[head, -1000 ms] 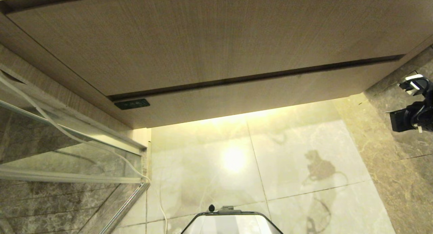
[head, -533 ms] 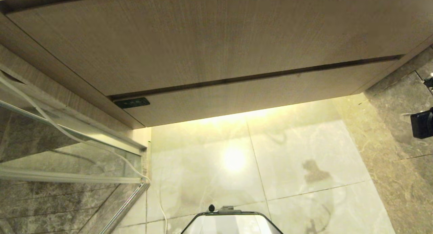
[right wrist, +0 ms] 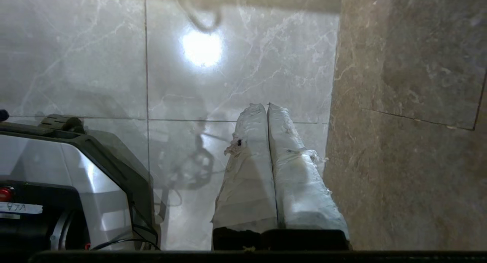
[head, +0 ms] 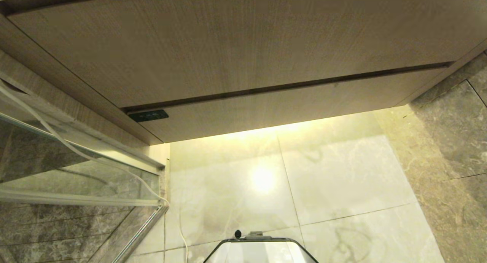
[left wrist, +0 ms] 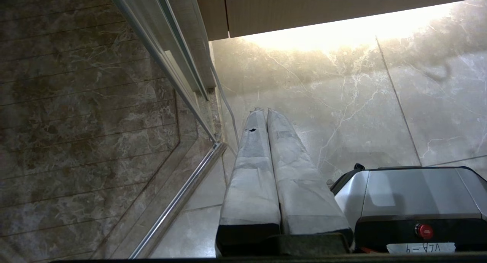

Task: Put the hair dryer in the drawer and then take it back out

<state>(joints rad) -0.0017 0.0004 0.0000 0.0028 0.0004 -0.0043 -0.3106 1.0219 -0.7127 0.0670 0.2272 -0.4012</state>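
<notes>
Above closed drawer [head: 281, 107]: no dryer between jaws.

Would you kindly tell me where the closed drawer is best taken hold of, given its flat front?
The drawer has a flat, handleless front, so its face offers no hold. Its top edge looks best, along the dark gap under the taller panel: come from the front, hook into the gap near the middle and pull straight out.
</notes>
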